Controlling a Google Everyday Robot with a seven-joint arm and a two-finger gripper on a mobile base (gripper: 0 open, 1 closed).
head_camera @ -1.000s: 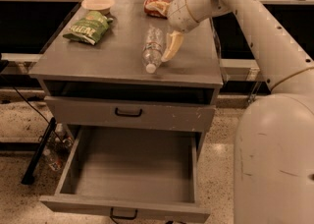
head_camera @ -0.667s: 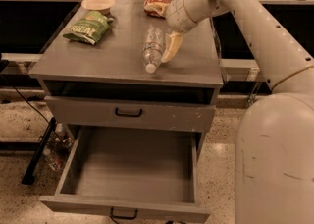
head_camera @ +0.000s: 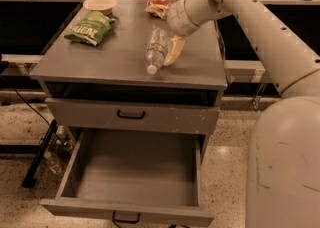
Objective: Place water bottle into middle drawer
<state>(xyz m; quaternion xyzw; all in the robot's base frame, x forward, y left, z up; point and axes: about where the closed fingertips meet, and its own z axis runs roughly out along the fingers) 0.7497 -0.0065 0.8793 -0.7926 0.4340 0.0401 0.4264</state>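
Note:
The water bottle [head_camera: 155,49] is clear with a white cap and a pale label band. It lies on its side on the grey cabinet top [head_camera: 100,64], cap toward the front edge. My gripper [head_camera: 171,54] hangs from the white arm and rests right beside the bottle's right side, low over the cabinet top. The middle drawer [head_camera: 135,172] is the lowest, widest one. It is pulled fully open below, a plain grey tray with nothing in it and a black handle [head_camera: 125,217] on its front.
A green chip bag [head_camera: 90,27] and a beige bowl [head_camera: 100,4] sit at the top's back left. A red crushed can [head_camera: 159,6] lies at the back behind my wrist. The scuffed drawer front [head_camera: 132,116] above is closed. Black cables [head_camera: 40,152] lie on the floor left.
My arm has edged slightly left toward the bottle. The bottle has shifted slightly left at its cap end; the drawers have not moved.

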